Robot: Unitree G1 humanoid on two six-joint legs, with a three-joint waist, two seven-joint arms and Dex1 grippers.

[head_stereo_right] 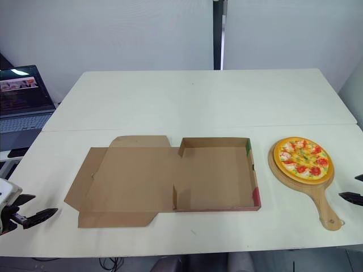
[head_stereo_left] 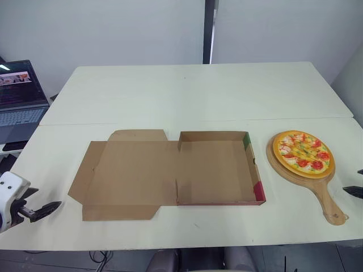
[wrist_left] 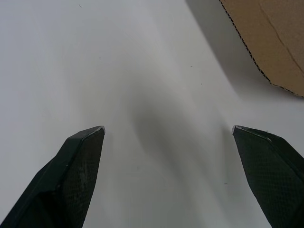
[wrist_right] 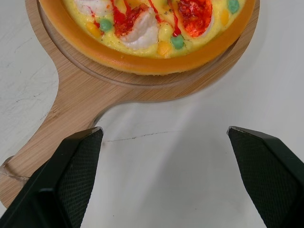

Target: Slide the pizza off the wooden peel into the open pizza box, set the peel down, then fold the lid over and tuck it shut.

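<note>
A pizza (head_stereo_left: 303,151) with red and white toppings lies on a round wooden peel (head_stereo_left: 313,180) at the right of the white table, handle toward the front edge. The open cardboard pizza box (head_stereo_left: 215,169) sits mid-table with its lid (head_stereo_left: 129,173) flat to the left. My right gripper (wrist_right: 164,130) is open just right of the peel's handle (wrist_right: 42,137), nothing between its fingers. My left gripper (wrist_left: 168,129) is open over bare table by the front left edge, left of the lid's corner (wrist_left: 270,38).
A laptop (head_stereo_left: 20,99) stands open off the table's left side. A seam (head_stereo_left: 193,120) crosses the table behind the box, with bare tabletop beyond it.
</note>
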